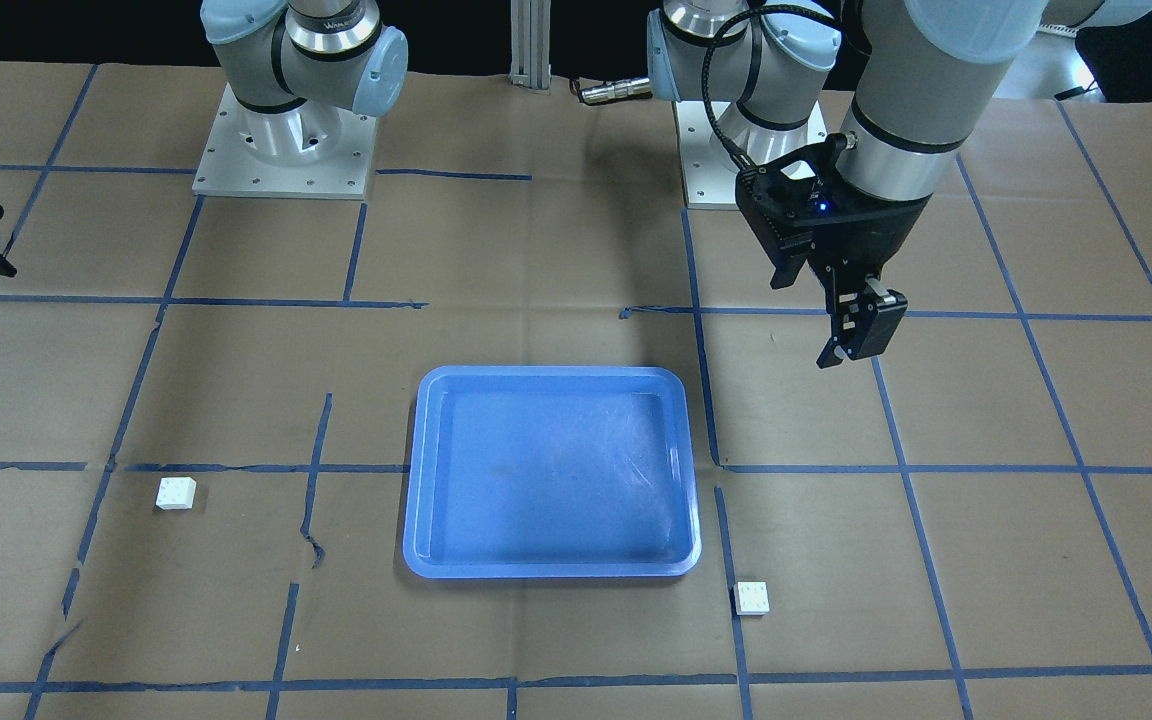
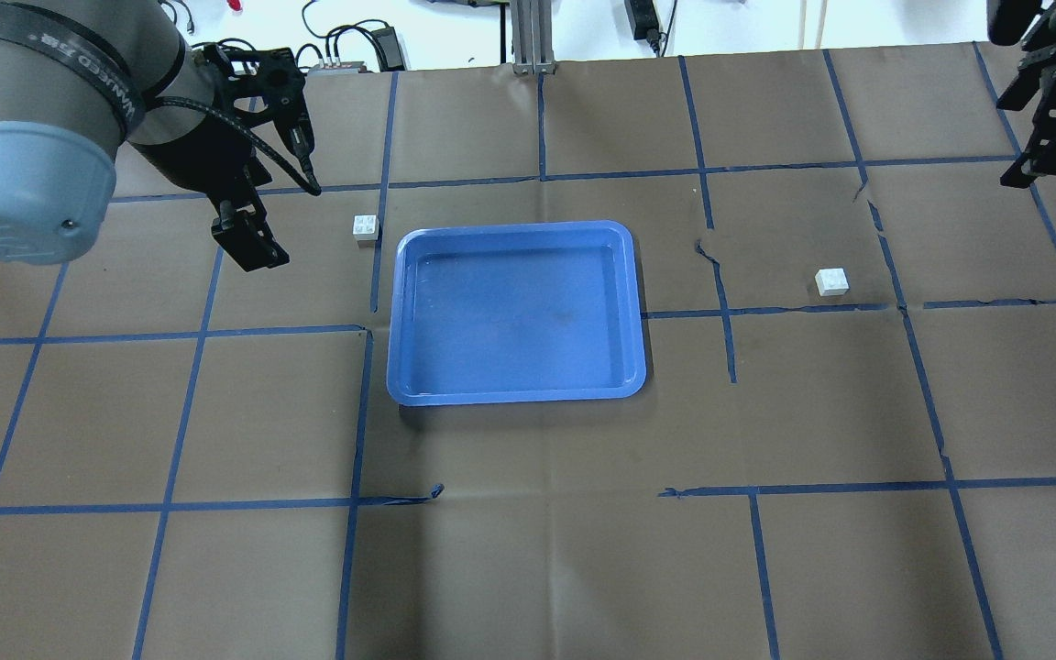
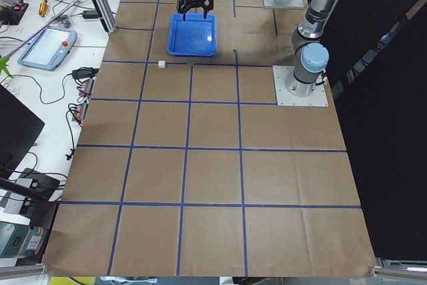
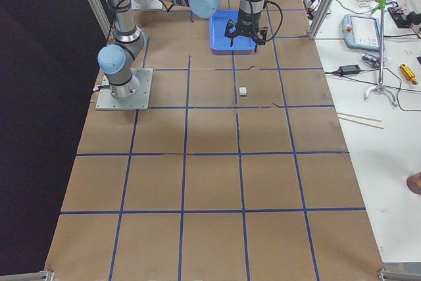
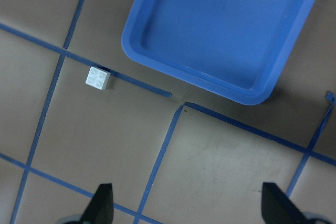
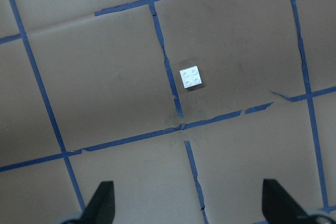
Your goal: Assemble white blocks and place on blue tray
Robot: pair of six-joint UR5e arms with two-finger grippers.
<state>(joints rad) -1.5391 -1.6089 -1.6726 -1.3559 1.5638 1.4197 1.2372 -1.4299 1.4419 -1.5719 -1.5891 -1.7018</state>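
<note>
Overhead exterior: tray [image 2: 517,226]; arm lettering [image 2: 99,89] blurred.

The left arm [image 2: 33,110] was stretched in from the upper left of the overhead view, wrist bent over, so the left gripper [image 2: 258,252] pointed down at a slight tilt. In its wrist view the fingers [image 5: 102,205] sat way apart, one in each bottom corner. The right gripper [image 2: 1041,160] hung up in the far upper right corner, also pointing down, with its fingers [image 6: 103,203] spread just as wide.
</note>
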